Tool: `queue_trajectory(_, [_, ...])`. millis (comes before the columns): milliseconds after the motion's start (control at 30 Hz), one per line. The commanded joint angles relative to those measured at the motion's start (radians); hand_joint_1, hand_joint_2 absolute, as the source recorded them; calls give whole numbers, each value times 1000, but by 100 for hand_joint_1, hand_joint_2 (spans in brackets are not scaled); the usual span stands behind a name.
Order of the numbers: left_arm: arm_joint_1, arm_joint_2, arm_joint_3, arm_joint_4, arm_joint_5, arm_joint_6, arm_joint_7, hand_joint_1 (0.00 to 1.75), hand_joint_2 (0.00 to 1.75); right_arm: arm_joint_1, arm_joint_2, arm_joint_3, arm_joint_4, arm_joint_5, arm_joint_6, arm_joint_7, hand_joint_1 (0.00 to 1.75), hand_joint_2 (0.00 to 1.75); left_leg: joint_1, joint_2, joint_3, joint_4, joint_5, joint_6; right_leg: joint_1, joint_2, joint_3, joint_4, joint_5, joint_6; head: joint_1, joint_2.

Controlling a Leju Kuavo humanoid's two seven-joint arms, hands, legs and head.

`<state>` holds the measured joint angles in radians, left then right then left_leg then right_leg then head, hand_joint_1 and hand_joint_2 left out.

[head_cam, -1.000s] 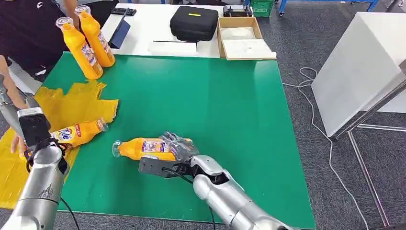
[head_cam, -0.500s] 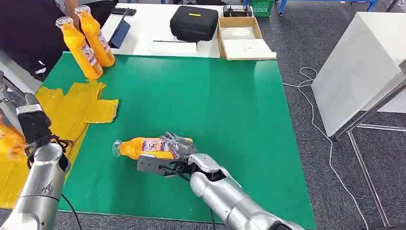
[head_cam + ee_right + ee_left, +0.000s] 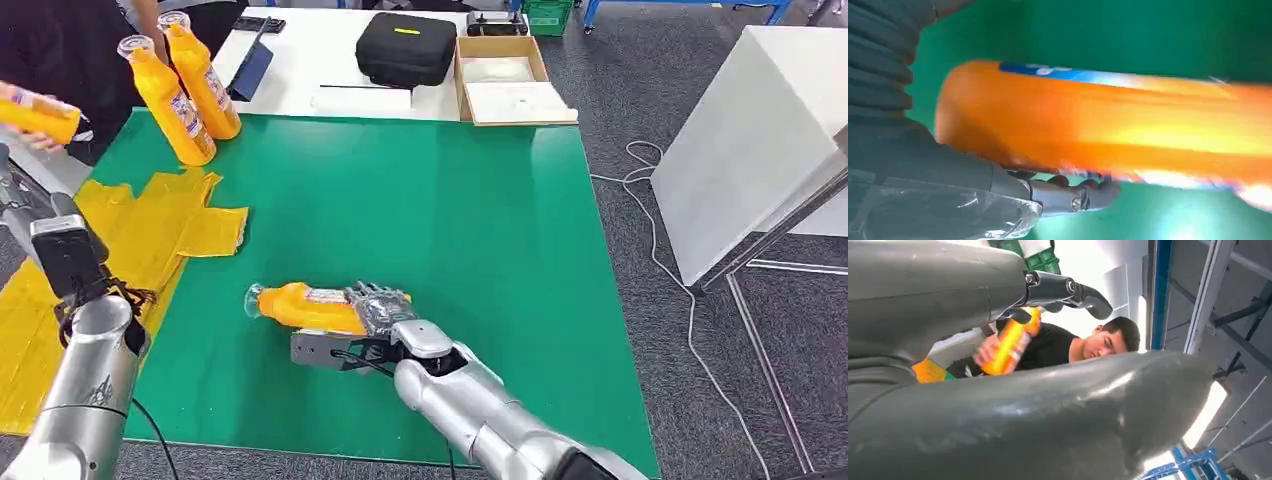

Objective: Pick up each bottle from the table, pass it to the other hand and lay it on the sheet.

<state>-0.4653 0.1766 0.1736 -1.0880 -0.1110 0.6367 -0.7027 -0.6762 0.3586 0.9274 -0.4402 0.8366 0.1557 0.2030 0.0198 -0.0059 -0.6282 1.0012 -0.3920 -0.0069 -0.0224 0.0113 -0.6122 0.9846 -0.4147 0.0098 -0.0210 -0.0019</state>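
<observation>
Bottle (image 3: 300, 306): orange, blue-and-white label, lying on the table by the open right hand (image 3: 380, 308).

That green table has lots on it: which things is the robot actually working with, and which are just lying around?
Part of the job:
- orange bottle by the right hand
- two upright orange bottles
- yellow sheet
- orange bottle in a person's hand

Just lying about:
- black case
- cardboard box
- white cable on the floor

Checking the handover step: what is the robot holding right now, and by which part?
The right hand is open by the lying orange bottle and holds nothing. The left hand holds nothing.
</observation>
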Motion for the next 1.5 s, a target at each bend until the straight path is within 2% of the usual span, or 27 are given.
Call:
queue_trajectory(33, [-54,-46,-12,10,18,-12,5,0,0,-10,-49,112,173,50,38,22,0,175,0,-5,4,-1,0,1,1,-6,6,-2,-1,-1,-1,0])
queue_trajectory(67, [-58,-46,-17,12,17,-10,5,0,175,-10,-50,107,175,50,38,23,0,175,0,-5,4,-1,0,1,1,-7,6,-2,-1,-1,0,0])
queue_trajectory(200, [-68,-45,-24,16,26,-15,5,0,175,-11,-51,100,174,59,48,26,0,175,0,-7,6,-1,0,1,1,-8,8,-2,-2,-2,-1,0])
queue_trajectory(267, [-68,-45,-23,16,30,-20,5,0,175,-9,-53,100,173,60,47,27,0,175,0,-2,5,-1,0,0,0,-4,5,-2,-1,-1,-1,0])
queue_trajectory(400, [-76,-44,-22,17,33,-24,5,0,175,-4,-59,97,172,68,59,20,3,175,0,-5,8,-1,0,1,1,-7,9,-2,-1,-2,0,0])
queue_trajectory(433, [-76,-38,-14,23,41,-28,5,0,175,0,-58,97,170,70,59,13,166,175,0,-4,8,-1,0,0,1,-5,8,-2,-1,-1,-1,0])
queue_trajectory(467, [-66,-30,-4,18,48,-30,5,0,0,2,-51,97,171,73,58,9,175,175,0,-4,8,-1,0,1,1,-6,9,-2,-1,-1,0,0])
queue_trajectory(567, [-66,-30,-4,18,48,-30,5,0,0,2,-51,97,171,73,58,9,175,175,0,-2,10,-1,0,1,0,-4,10,-2,0,-1,-1,0])
queue_trajectory(600, [-25,5,53,-5,71,-62,5,0,0,6,-10,92,177,75,62,14,175,175,0,-3,11,-2,0,1,1,-5,11,-3,0,-2,0,0])
queue_trajectory(667, [-7,31,116,-16,88,-99,5,0,0,14,-10,114,125,62,100,35,175,175,0,4,12,-1,-1,0,0,2,10,-2,1,-2,0,0])
queue_trajectory(733, [-17,28,151,-17,83,-119,5,0,0,6,-10,135,113,49,127,38,175,175,0,5,13,-2,-1,0,1,3,12,-2,1,-2,0,0])
queue_trajectory(833, [-26,-43,111,-55,26,-76,5,0,0,-30,-35,133,171,44,122,-22,175,175,1,1,13,-1,0,0,1,-1,12,-1,1,-4,-1,0])
queue_trajectory(900, [-42,-63,53,-35,9,-49,5,0,0,-33,-59,119,177,40,118,-36,175,175,1,-2,14,-2,1,0,1,-5,13,-3,1,-4,-1,0])
queue_trajectory(967, [-52,-64,3,-18,14,-37,5,0,0,-29,-68,106,178,39,110,-30,175,175,1,-7,13,-3,2,1,1,-10,14,-4,1,-4,0,0])
queue_trajectory(1067, [-74,-67,-14,3,16,-35,5,0,0,-24,-73,95,173,34,94,-28,175,175,1,-4,14,-1,1,0,1,-5,13,-2,1,-4,0,0])
queue_trajectory(1167, [-93,-65,-23,24,21,-37,5,0,0,-20,-74,79,165,26,65,-24,175,175,0,-7,13,-2,1,1,1,-8,15,-3,0,-4,0,0])
queue_trajectory(1200, [-93,-65,-23,24,21,-37,5,0,0,-20,-74,79,165,26,65,-24,175,175,0,-3,14,-1,1,0,1,-4,13,-2,1,-4,0,0])
queue_trajectory(1233, [-93,-63,-25,25,30,-44,5,0,0,-19,-73,65,160,18,48,-19,175,175,0,-7,13,-2,2,1,1,-9,15,-4,1,-5,0,0])
queue_trajectory(1333, [-95,-72,-20,49,60,-126,5,0,0,-39,-71,1,134,-9,-17,-18,175,175,0,-3,13,-1,1,0,1,-4,13,-2,1,-4,-1,0])
queue_trajectory(1500, [-88,-76,-20,54,70,-173,5,0,0,-57,-75,-32,112,-27,-42,-23,175,175,0,-2,13,-1,1,0,0,-3,12,-1,1,-4,0,0])
